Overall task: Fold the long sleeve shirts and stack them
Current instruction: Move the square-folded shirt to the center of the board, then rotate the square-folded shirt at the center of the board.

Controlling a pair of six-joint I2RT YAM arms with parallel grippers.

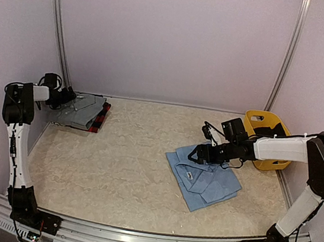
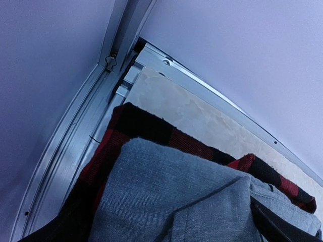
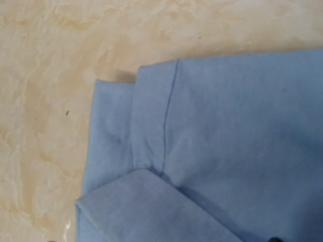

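The grey shirt [image 1: 82, 110] lies folded on the red-and-black plaid shirt [image 1: 102, 118] at the far left by the wall. My left gripper [image 1: 66, 98] is at their left edge. In the left wrist view its dark fingers [image 2: 282, 223] show wide apart at the bottom corners, with the grey shirt [image 2: 166, 191] between them over the plaid shirt [image 2: 151, 128]. The light blue shirt [image 1: 205, 180] lies folded right of centre. My right gripper [image 1: 196, 154] is low over its far left edge. The right wrist view shows blue cloth [image 3: 227, 126] and beige table; the fingers are hidden.
A yellow plastic basket [image 1: 252, 116] stands at the far right behind my right arm. Walls with metal rails [image 2: 75, 136] close in the left corner by the shirt stack. Bare beige table [image 1: 134, 153] lies between the two shirt spots.
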